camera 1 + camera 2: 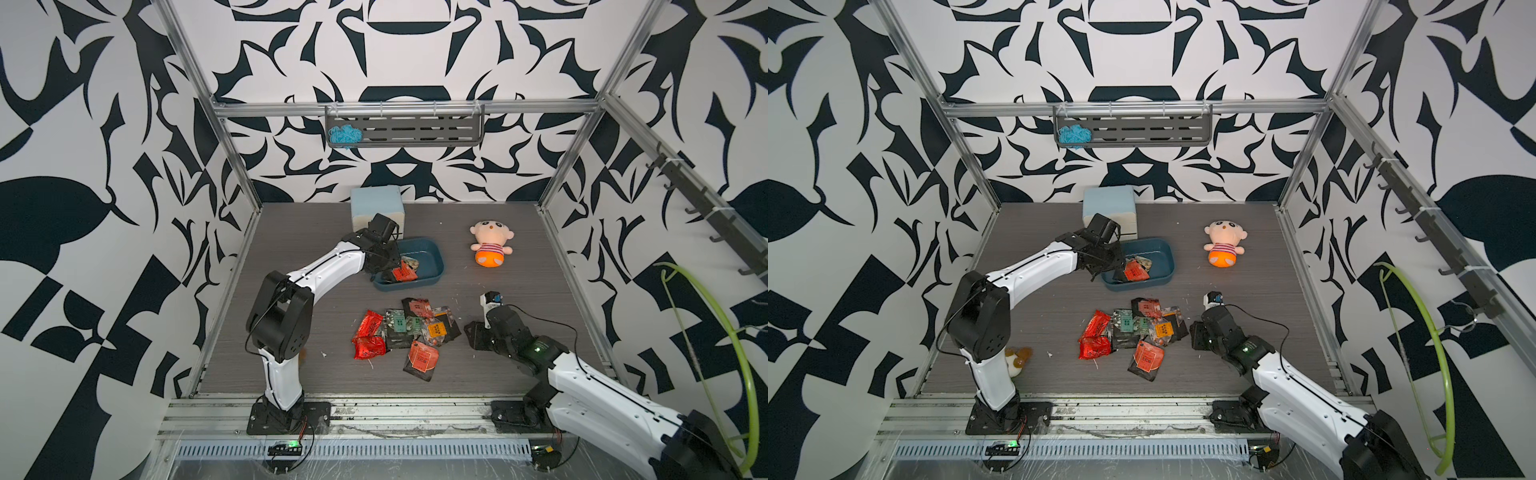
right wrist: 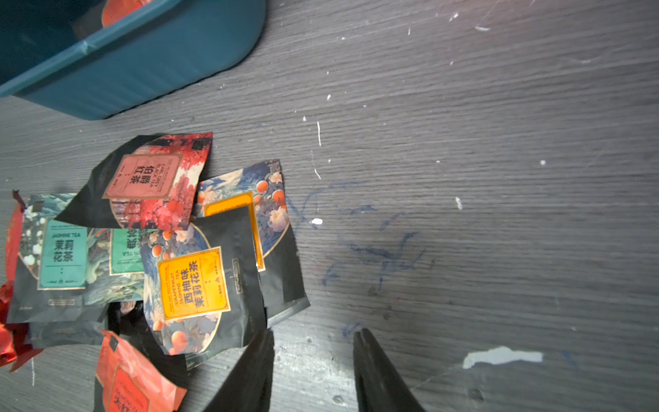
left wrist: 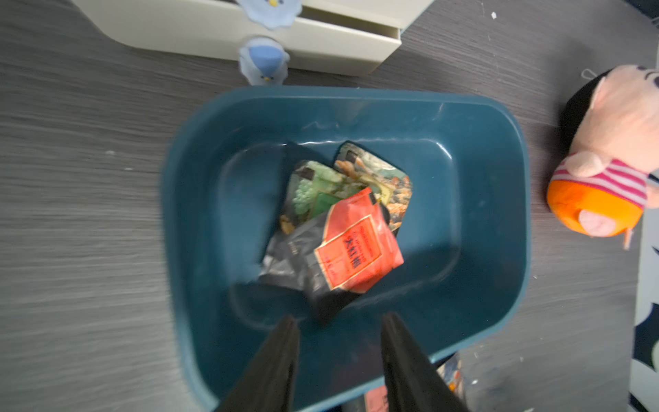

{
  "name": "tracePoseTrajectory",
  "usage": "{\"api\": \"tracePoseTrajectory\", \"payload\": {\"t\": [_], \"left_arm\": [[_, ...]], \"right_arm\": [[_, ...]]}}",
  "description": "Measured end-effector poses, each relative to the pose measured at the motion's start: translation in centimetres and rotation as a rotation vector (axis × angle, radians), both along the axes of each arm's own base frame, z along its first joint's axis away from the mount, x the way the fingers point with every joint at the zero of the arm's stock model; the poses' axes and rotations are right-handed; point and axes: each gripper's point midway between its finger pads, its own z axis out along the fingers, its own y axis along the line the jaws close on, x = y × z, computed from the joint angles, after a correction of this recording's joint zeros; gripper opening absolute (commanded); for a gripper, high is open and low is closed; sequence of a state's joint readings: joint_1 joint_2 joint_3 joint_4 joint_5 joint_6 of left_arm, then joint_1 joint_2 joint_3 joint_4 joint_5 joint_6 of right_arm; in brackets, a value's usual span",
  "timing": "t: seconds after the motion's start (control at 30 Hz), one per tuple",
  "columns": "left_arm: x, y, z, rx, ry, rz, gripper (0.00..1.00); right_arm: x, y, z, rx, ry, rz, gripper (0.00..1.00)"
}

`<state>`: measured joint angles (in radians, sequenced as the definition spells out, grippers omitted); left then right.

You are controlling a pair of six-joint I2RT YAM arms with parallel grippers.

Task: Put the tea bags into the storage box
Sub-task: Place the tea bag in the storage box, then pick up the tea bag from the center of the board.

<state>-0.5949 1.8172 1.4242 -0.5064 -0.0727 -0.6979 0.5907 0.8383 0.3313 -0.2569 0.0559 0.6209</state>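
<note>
**Entry: some sachets boxed, both claws empty**

**Top views.** I see the left claw (image 1: 388,266) poised over the left end of the storage box (image 1: 430,255). The box sits mid-worktop (image 1: 291,332), in front of the pale drawer cabinet (image 1: 376,203). Both top views agree on this: left claw (image 1: 1115,266), storage box (image 1: 1163,253). Most of the tea bags (image 1: 409,336) lie in a loose, overlapping heap on the worktop, on the near side of the box and apart from it. The right claw (image 1: 469,332) sits low, just beside the heap's right edge. A plush doll (image 1: 490,245) lies to the right of the box, well apart.

**Left wrist view.** The left claw (image 3: 340,324) has its jaws apart with nothing between them, and its tips are above the box interior. I count three sachets inside. A red-labelled sachet (image 3: 356,246) lies on top, overlapping a green sachet (image 3: 313,189) and a blue-and-orange sachet (image 3: 388,178). The frame is slightly blurred.

**Right wrist view.** The right claw (image 2: 313,339) has its jaws apart, with only bare worktop between them. One fingertip (image 2: 264,346) is just beside an orange-labelled sachet (image 2: 192,281) at the heap's edge. I cannot tell whether they touch. A corner of the storage box (image 2: 142,64) shows beyond the heap.
</note>
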Motion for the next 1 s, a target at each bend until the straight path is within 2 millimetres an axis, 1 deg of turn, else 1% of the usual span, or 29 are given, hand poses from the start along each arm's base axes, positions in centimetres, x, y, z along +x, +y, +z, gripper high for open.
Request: {"api": "tracePoseTrajectory", "payload": {"t": [0.1,0.2,0.23,0.3,0.37,0.43,0.53,0.6,0.67,0.77,0.87,1.0], "left_arm": [[-1.8,1.5,1.4,-0.005,-0.029,0.009,0.49],[-4.0,2.8,3.2,-0.029,-0.063,0.008,0.52],[-5.0,3.2,3.7,-0.040,-0.076,0.008,0.53],[-7.0,3.4,4.4,-0.064,-0.094,-0.010,0.53],[-9.4,2.9,4.6,-0.093,-0.101,-0.047,0.53],[-11.8,1.8,4.3,-0.119,-0.092,-0.094,0.53],[-15.7,-0.1,3.3,-0.152,-0.065,-0.179,0.52],[-18.2,-1.4,2.7,-0.165,-0.050,-0.230,0.51],[-20.4,-2.4,2.2,-0.171,-0.042,-0.271,0.48],[-23.1,-3.5,1.3,-0.178,-0.027,-0.310,0.42],[-25.1,-4.0,-0.2,-0.180,0.000,-0.326,0.37],[-26.7,-4.0,-2.4,-0.162,0.033,-0.314,0.33]], "right_arm": [[-0.1,0.0,-0.3,-0.004,0.013,0.003,0.41],[-0.6,0.0,-0.6,-0.008,0.043,0.012,0.42],[-0.8,0.2,-0.6,-0.003,0.054,0.017,0.42],[-1.1,0.6,-0.4,0.019,0.074,0.034,0.43],[-1.7,1.2,-0.1,0.053,0.098,0.059,0.46],[-2.2,1.8,0.4,0.093,0.114,0.078,0.51],[-2.9,2.8,1.6,0.159,0.111,0.107,0.58],[-3.4,3.5,2.4,0.196,0.100,0.131,0.59],[-4.1,4.2,2.7,0.214,0.107,0.158,0.59],[-5.1,5.5,2.5,0.214,0.143,0.197,0.59],[-6.2,6.9,2.0,0.173,0.183,0.245,0.56],[-7.0,8.0,1.1,0.121,0.215,0.268,0.50]]}}
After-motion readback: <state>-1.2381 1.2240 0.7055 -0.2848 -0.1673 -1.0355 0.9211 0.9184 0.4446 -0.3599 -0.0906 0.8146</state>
